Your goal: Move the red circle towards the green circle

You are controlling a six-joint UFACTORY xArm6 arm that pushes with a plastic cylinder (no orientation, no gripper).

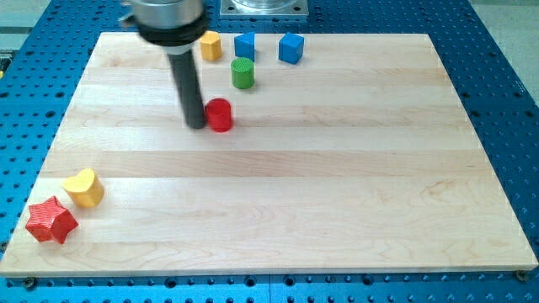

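Camera view: the tool is a plain rod with no jaws, so no open or closed state applies; my tip [196, 125] is seen touching or just beside the red circle [220, 115] on its view-left side. The red circle lies on the table [337, 168], near the green circle [242, 73], which stands toward the view's top and slightly to the view's right. The two circles are not touching. The task is judged partly complete: a short gap is left, and a push toward the view's top-right is judged to be required from below-left of the red circle.
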